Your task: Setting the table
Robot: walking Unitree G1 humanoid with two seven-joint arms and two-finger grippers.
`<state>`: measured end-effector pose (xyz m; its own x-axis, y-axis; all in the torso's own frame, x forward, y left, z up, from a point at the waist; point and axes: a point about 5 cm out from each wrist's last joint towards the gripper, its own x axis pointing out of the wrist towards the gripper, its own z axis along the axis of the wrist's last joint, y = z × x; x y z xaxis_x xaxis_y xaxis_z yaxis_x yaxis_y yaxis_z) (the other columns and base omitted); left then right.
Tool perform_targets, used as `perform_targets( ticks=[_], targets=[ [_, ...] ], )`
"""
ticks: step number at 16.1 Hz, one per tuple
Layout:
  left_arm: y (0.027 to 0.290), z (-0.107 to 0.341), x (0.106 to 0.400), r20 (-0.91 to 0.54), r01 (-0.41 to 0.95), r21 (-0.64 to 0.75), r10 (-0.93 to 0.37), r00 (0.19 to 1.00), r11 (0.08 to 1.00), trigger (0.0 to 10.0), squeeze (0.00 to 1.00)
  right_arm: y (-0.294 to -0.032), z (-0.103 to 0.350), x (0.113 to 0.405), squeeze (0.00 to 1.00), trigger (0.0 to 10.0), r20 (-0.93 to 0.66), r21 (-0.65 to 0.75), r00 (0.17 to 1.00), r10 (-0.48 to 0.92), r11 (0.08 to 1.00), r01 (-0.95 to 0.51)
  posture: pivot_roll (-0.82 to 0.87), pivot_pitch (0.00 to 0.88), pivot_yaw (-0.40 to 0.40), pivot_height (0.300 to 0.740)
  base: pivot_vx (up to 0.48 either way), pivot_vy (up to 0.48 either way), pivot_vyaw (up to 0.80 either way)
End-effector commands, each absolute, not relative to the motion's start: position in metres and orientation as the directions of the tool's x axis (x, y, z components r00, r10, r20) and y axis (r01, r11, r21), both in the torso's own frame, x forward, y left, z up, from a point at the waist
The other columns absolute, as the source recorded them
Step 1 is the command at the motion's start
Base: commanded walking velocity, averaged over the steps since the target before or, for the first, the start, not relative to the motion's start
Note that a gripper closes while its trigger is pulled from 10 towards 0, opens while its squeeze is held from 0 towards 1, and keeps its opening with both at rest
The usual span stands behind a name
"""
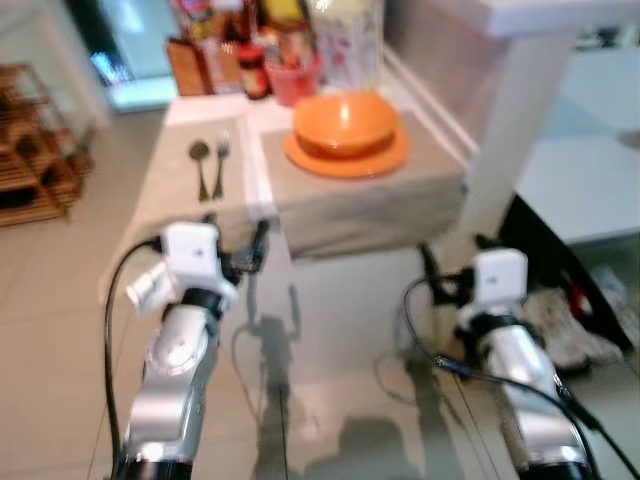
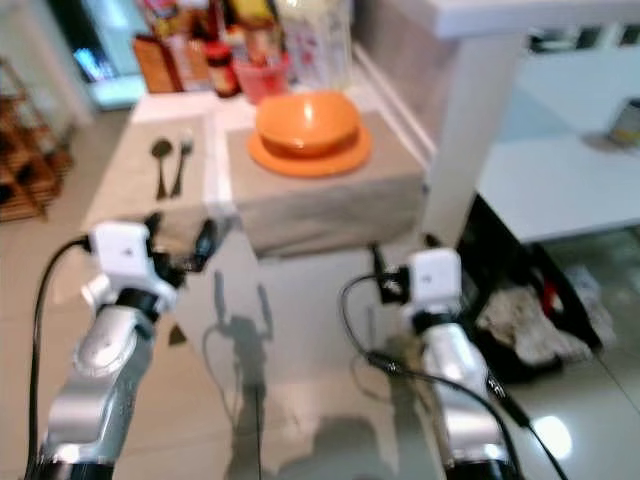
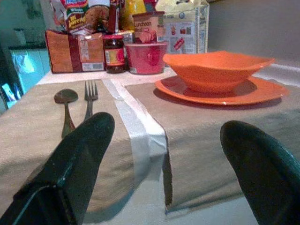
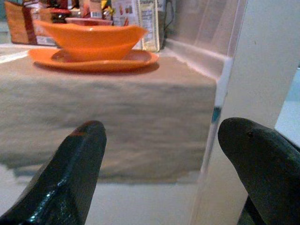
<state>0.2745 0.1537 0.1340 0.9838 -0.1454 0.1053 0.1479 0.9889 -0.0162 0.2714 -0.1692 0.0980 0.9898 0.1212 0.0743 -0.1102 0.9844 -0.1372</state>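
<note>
- Left gripper point(image 3: 164, 159): fingers point(image 3: 75, 159) stood wide apart and held nothing; it hung just short of the near edge of the left mat point(image 1: 185, 190), touching no object.
- Right gripper point(image 4: 164, 159): fingers point(image 4: 70, 173) likewise stood wide apart and empty; it hung before the draped front of the right mat point(image 4: 103, 108), beside a white post point(image 1: 510, 130).
- Arms: both silver arms reached forward from the lower frame, each carrying a white wrist block and a black cable; the left arm point(image 1: 175, 370) was on the left and the right arm point(image 1: 525, 380) on the right.
- Bowl point(image 1: 345, 122): orange, with a wavy squared rim, glossy; it sat centred on the plate.
- Plate point(image 1: 385, 158): orange, round and shallow; it lay on the right mat, toward the far side of it.
- Spoon point(image 3: 65, 105) and fork point(image 3: 90, 96): dark metal, lying side by side and parallel on the left mat, spoon outermost, handles pointing toward the robot.
- Mats: two beige cloths, side by side, with a white strip of table point(image 3: 133, 126) showing between them; both hung over the near edge.
- Far end of the table: a red cup point(image 3: 146, 56), a dark jar point(image 3: 114, 54) and several food packets point(image 3: 72, 49) stood together behind the bowl.
- Surroundings: a wooden rack point(image 1: 35, 160) stood on the tiled floor at left.
</note>
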Motion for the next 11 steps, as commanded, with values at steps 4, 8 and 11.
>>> perform_targets(
  ticks=[4, 8, 11],
  targets=[
    [0.1565, 0.1347, 0.2765, 0.088, 0.158, 0.02, -0.159, 0.983, 0.987, 10.0, 0.0, -0.1577, 0.1027, 0.2727, 0.0, 10.0, 0.102, -0.138, 0.981, 0.164, 0.979, -0.149, -0.05, 0.0, 0.064, 0.74, 0.44, 0.0, 0.0],
    [0.1507, 0.1296, 0.2749, 0.06, 0.211, 0.054, -0.214, 0.975, 0.976, 10.0, 0.0, -0.1569, 0.1016, 0.271, 0.0, 10.0, 0.099, -0.139, 0.98, 0.17, 0.978, -0.156, -0.05, 0.0, 0.065, 0.74, 0.293, 0.0, 0.0],
    [0.1523, 0.1315, 0.2765, 0.063, 0.212, 0.056, -0.215, 0.975, 0.976, 10.0, 0.0, -0.1561, 0.1017, 0.2701, 0.0, 10.0, 0.099, -0.139, 0.98, 0.173, 0.978, -0.159, -0.05, 0.0, 0.069, 0.74, 0.0, 0.0, 0.0]
  ],
)
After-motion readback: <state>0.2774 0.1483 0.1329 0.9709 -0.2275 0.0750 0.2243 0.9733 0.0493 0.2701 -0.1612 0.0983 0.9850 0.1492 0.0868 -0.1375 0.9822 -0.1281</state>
